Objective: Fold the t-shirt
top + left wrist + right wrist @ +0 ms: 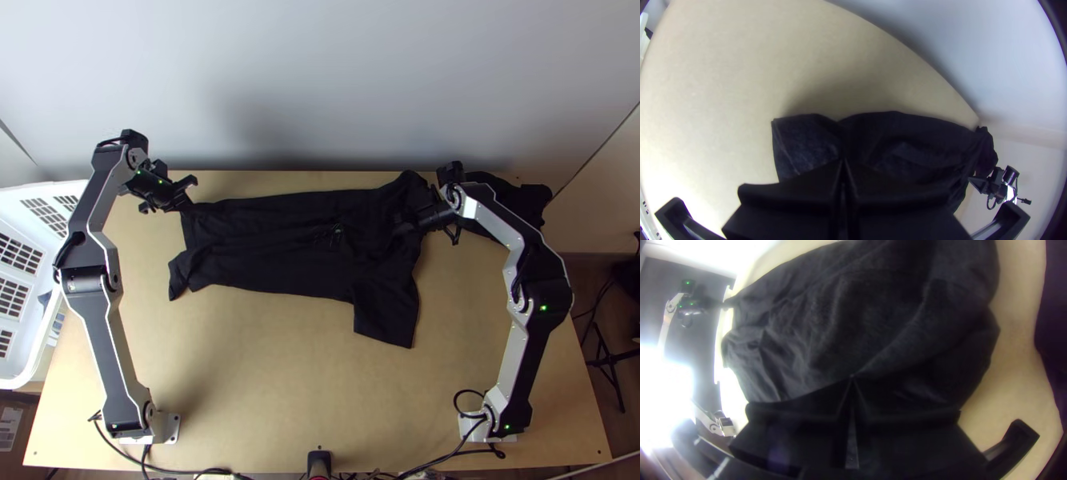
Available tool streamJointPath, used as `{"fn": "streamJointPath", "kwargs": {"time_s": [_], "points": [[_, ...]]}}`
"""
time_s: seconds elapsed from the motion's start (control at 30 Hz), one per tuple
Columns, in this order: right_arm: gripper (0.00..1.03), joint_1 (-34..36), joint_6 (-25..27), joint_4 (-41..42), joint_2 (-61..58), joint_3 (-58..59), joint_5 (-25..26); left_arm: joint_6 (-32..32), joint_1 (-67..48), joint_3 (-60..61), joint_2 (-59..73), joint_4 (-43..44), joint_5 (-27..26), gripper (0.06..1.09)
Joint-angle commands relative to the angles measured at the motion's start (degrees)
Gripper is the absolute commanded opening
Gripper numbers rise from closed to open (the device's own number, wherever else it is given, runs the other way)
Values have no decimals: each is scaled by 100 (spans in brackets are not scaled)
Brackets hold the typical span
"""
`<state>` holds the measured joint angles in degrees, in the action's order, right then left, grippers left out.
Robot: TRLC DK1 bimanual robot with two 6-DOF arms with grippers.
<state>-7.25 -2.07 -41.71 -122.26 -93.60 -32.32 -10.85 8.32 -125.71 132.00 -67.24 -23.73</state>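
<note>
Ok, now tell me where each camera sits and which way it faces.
Top view: high over the near edge of the table, looking steeply down; left arm and right arm show.
Left wrist view: on the left arm's wrist, looking past the left gripper at black cloth and wall.
Right wrist view: on the right arm's wrist, looking past the right gripper across the cloth.
Shared by both wrist views: the black t-shirt.
</note>
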Motion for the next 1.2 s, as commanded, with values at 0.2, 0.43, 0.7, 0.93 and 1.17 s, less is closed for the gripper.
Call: {"fn": "streamJointPath", "kwargs": {"time_s": [0.2, 0.43, 0.7, 0.93, 1.17], "points": [[3, 408, -163, -3, 659, -317, 226, -66, 153, -6, -87, -96, -9, 12], [3, 347, -374, -39, 879, -607, 226, -303, 91, -32, -219, -175, -27, 12], [3, 268, -549, -575, 993, -905, 234, -409, 12, -24, -659, -588, -62, 12], [3, 153, -435, -1383, 1222, -932, 234, -128, 118, 55, -694, -949, -44, 12], [3, 136, -57, -2148, 1450, -642, 234, 312, 135, 1005, -940, -896, 0, 12]]}}
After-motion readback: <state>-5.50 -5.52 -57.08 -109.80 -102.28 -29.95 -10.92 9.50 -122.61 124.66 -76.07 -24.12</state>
